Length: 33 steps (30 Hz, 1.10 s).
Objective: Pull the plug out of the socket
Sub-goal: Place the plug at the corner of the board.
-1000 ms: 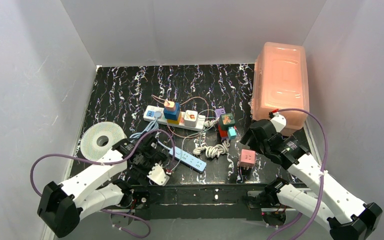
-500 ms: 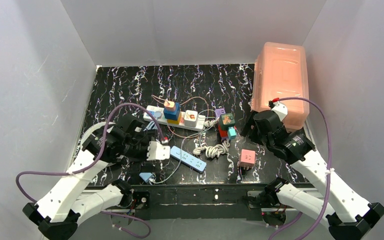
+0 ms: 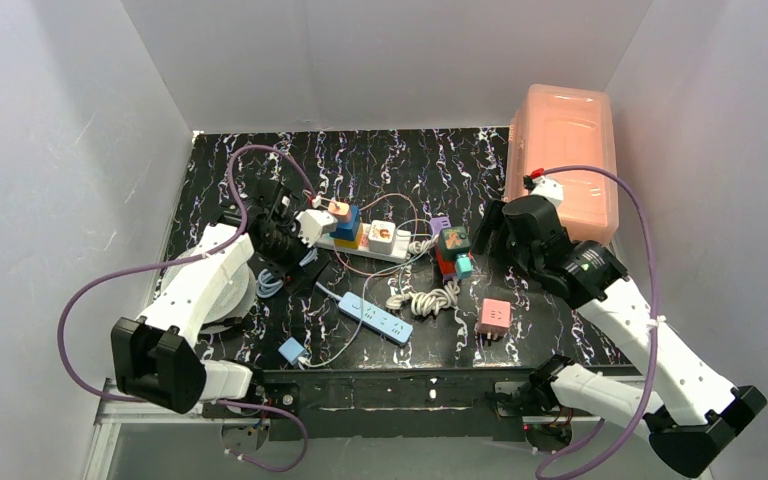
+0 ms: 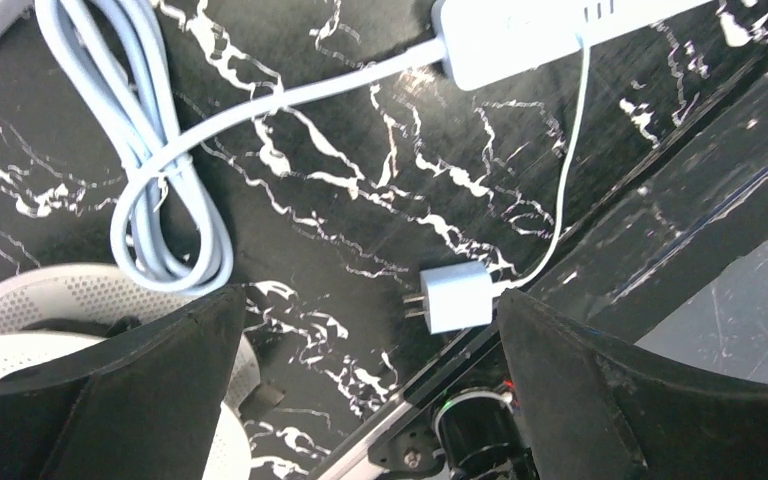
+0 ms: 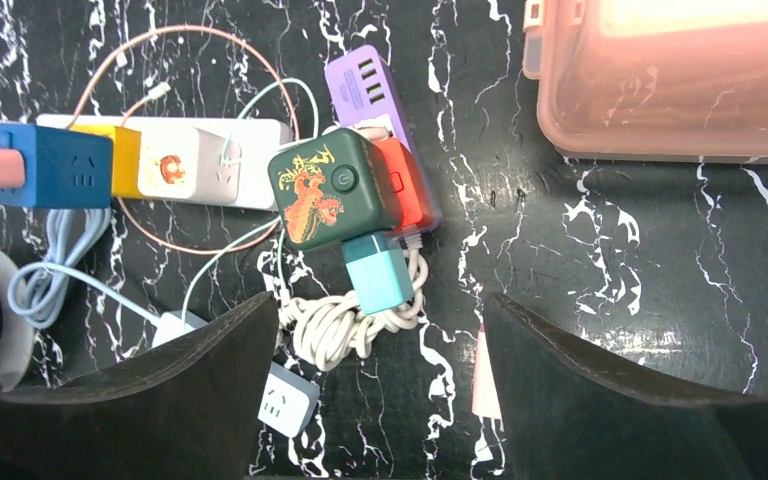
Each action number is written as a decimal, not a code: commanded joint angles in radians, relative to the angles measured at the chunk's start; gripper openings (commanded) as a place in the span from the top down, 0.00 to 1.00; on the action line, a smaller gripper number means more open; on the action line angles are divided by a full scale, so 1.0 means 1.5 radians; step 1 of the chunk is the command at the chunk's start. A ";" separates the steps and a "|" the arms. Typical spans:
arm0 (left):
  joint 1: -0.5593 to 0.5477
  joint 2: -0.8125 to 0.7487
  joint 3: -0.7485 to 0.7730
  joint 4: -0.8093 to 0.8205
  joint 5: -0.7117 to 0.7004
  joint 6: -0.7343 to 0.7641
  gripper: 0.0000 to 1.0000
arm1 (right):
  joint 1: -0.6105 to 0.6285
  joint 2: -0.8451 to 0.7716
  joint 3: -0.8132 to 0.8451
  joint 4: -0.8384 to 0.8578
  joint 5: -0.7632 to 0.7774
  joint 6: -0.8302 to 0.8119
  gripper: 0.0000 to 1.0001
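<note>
The socket, a long white power strip (image 3: 401,246), lies across the middle of the table and also shows in the right wrist view (image 5: 252,168). A blue cube plug (image 3: 343,226) with a pink top, a yellow block and a white cube plug (image 3: 380,237) sit in it. My left gripper (image 3: 280,243) is open and empty, hovering by the strip's left end; its wrist view (image 4: 370,320) looks down at the table. My right gripper (image 3: 493,238) is open and empty, right of the strip, above a cream cord coil (image 5: 345,335).
A small light-blue plug (image 4: 457,297) lies loose near the front edge (image 3: 292,351). Also here are a slim light-blue strip (image 3: 375,315), a short purple strip (image 5: 365,85) with green, red and teal cubes, a pink cube (image 3: 494,316), a white disc (image 4: 50,300), and a pink box (image 3: 560,165) back right.
My left arm has swung from the front of the table back to the strip's left end, uncovering the small light-blue plug on the table. My right arm has risen slightly.
</note>
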 commanded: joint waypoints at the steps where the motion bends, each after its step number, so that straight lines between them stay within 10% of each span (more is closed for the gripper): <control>1: -0.019 -0.028 0.004 -0.033 0.071 -0.025 0.02 | 0.003 0.022 0.005 0.028 -0.039 -0.036 0.16; 12: -0.027 -0.074 -0.042 0.042 0.023 -0.027 0.02 | 0.080 0.107 0.022 0.094 -0.001 -0.099 0.11; 33: 0.070 0.184 -0.022 0.224 -0.049 -0.168 0.09 | 0.204 0.224 0.069 0.244 0.023 -0.127 0.16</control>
